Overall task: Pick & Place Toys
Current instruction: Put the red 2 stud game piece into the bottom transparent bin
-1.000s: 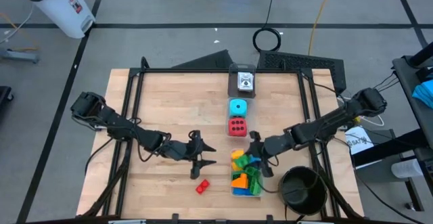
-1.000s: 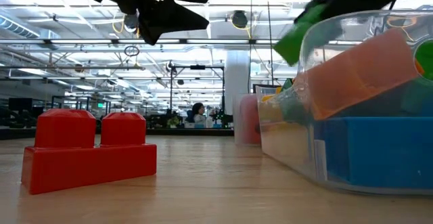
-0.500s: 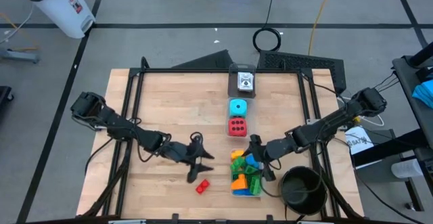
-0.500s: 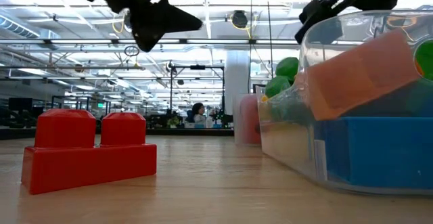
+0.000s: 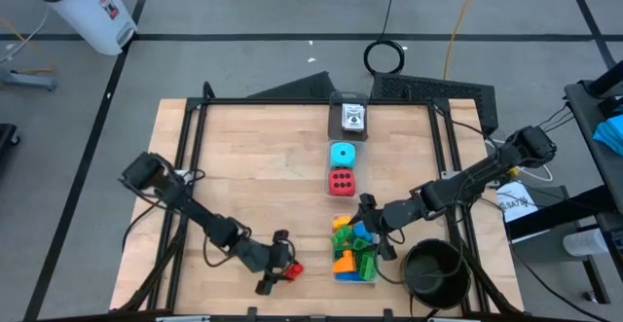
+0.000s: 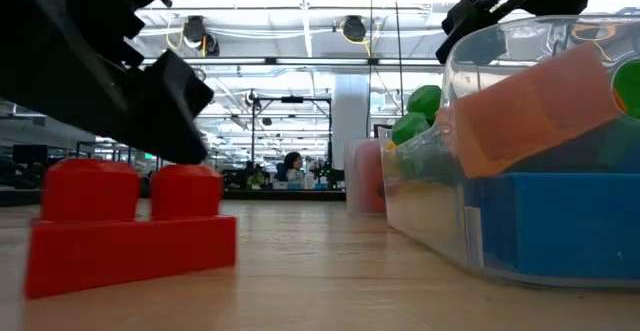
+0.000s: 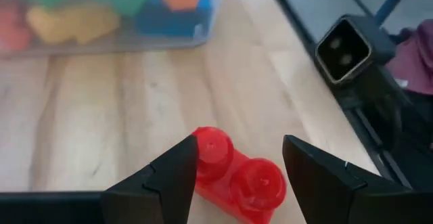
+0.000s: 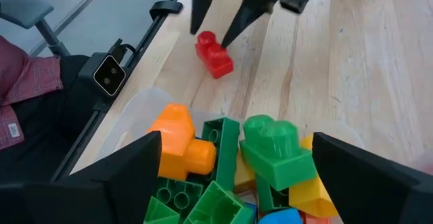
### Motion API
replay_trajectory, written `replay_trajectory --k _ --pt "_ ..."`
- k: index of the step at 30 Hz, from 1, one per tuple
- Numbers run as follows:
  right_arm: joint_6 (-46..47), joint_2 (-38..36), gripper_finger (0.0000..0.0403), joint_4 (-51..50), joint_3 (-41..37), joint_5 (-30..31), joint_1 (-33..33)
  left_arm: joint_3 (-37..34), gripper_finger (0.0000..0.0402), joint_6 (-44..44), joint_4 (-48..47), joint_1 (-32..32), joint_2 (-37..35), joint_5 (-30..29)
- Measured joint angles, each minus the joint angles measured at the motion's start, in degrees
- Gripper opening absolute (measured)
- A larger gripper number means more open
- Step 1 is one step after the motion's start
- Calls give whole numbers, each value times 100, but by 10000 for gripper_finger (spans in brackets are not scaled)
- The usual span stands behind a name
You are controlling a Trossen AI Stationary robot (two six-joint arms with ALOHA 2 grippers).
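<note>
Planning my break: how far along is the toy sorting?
Nearly done. Bricks fill the clear box, topped by a green brick under the open right hand. The cyan die and red die sit in a row behind it. In hand: the open left hand straddles the red brick, not yet gripped. Left: closing on it and moving it to the box.

One red brick (image 5: 293,269) lies loose on the table. Two dice sit there: one cyan die (image 5: 342,154), one red die (image 5: 341,181). Two grippers show.
</note>
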Motion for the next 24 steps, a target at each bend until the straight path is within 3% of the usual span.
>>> replay_trajectory --k 7,10,16,24 --pt "0 0 345 43 0 2 -2 0 223 -15 -43 80 222 -49" --pt "-1 0 345 58 0 2 -2 0 223 -13 -495 192 56 -129" --pt "-2 2 345 71 2 4 -7 -10 223 -228 -1904 494 -619 -949" --pt "-2 2 345 104 2 14 -9 -19 223 -1839 -2763 630 -1414 -1522"
